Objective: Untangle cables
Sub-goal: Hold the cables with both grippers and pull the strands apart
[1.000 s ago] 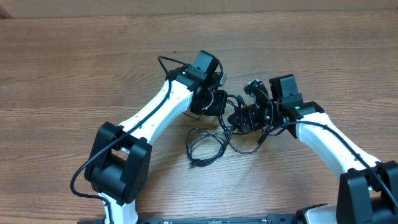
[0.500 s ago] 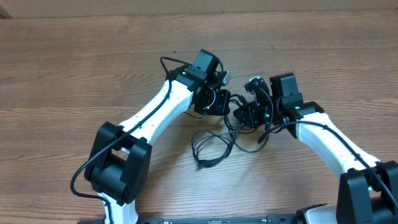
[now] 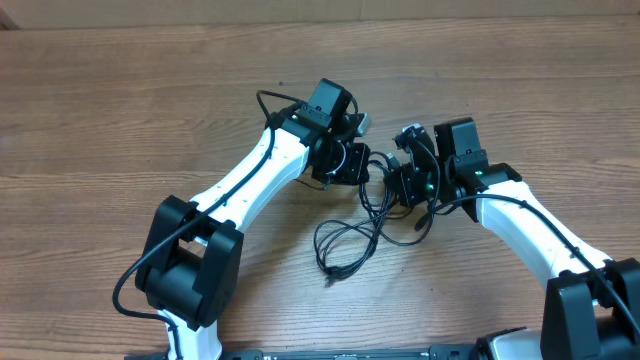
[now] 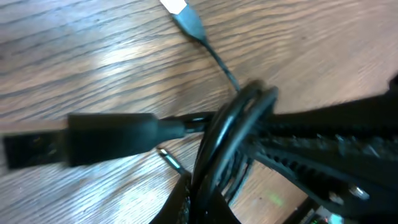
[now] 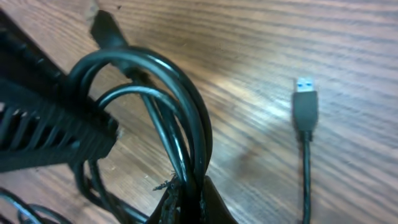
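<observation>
black, thin and limp, the cables (image 4: 231,123) look light, springy and prone to slipping. the left end effector (image 3: 352,163) is clamped on the knot's strands. slack loops droop onto the wooden bench (image 3: 120,110) between the arms. the right end effector (image 3: 402,186) pinches neighbouring loops. the firmest hold is probably beside a plug.

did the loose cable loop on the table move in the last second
Yes. The cable loop slid right and toward the bottom edge in the overhead view, away from the left arm's base.
</observation>
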